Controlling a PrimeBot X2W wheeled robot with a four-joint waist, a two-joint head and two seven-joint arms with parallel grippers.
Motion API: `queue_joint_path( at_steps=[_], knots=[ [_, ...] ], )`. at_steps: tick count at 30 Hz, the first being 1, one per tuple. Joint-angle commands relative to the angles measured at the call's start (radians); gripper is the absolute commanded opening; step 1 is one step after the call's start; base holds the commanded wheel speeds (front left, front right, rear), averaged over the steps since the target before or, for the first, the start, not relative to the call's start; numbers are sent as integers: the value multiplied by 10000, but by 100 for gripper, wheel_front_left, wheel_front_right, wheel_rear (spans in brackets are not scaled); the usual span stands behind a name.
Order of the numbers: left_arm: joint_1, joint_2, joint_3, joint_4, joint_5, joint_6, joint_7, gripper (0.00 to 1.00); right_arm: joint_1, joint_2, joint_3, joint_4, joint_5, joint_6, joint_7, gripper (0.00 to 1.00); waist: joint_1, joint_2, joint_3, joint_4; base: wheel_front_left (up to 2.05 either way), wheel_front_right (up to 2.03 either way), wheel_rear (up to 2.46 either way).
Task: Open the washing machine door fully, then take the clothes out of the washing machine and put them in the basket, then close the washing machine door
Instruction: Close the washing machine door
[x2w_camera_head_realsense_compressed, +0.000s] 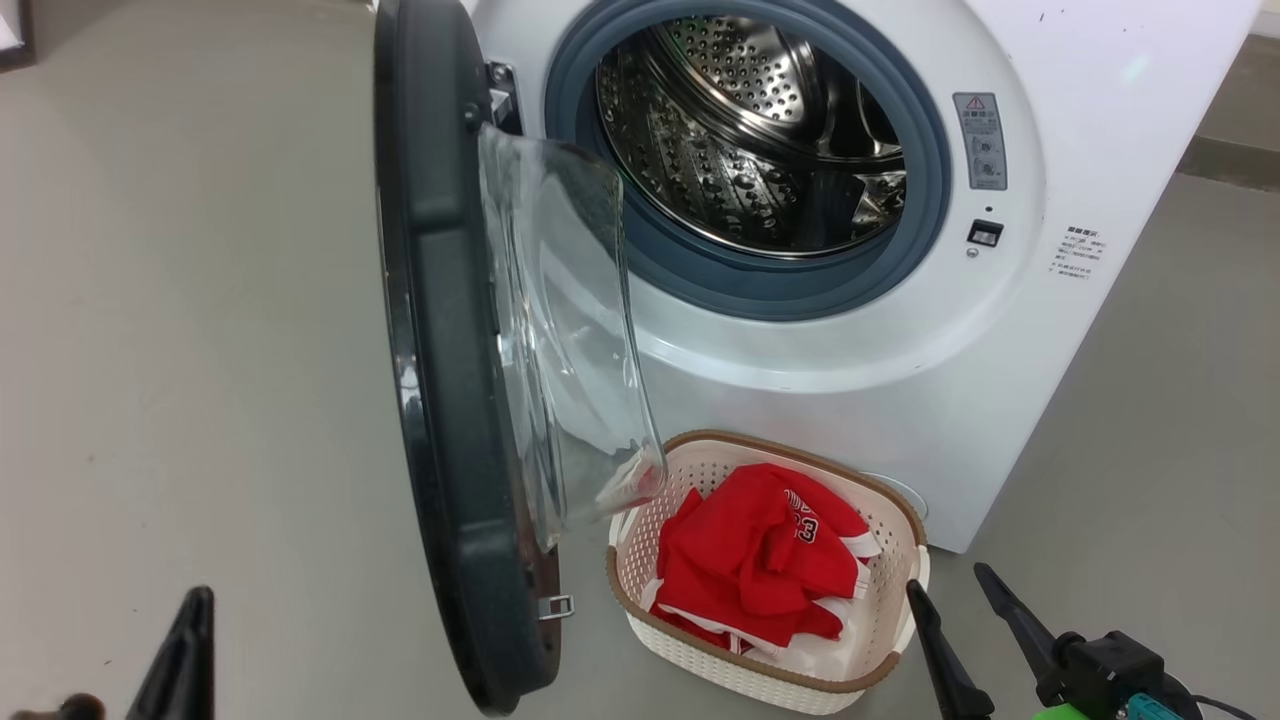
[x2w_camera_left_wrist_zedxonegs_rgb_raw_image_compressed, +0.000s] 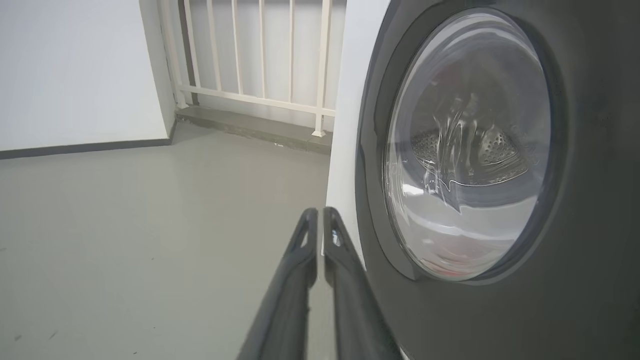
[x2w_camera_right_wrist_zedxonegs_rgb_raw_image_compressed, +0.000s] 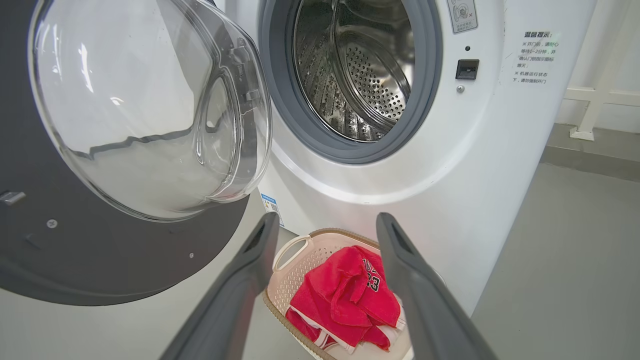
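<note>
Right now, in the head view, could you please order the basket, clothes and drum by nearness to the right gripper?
1. basket, rim just left of the right gripper.
2. clothes, inside the basket.
3. drum, far up the view.

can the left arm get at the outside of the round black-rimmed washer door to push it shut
Probably yes. The left gripper, fingers nearly together, points along the outer face of the round black-rimmed glass door, with nothing standing between them.
</note>
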Motion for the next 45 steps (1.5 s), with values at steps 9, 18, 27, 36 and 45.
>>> queue_joint_path(
  at_steps=[9,18,27,36,45],
  knots=[
    [-1178,1569,20,-155,-2190,-56,-120,0,-173,-38,293,-214,24,48,-65,100,0,0,-33,-53,0,0,0],
    [-2487,3653,-1621,138,-6588,-56,624,0,-302,-42,273,-248,-20,48,-65,100,0,0,227,-172,0,0,0],
    [-3656,5459,-2925,-502,-10785,-56,2915,0,-490,4,268,-251,-82,48,-65,100,0,0,576,-455,0,0,0],
    [-4180,6027,-3176,-1369,-12329,-56,4386,0,-659,57,179,-267,-134,48,-65,100,0,0,821,-718,0,0,0],
    [-4420,5903,-3144,-2250,-12725,-56,5308,0,-778,116,143,-273,-165,48,-65,100,0,0,1001,-941,0,0,0]
  ],
)
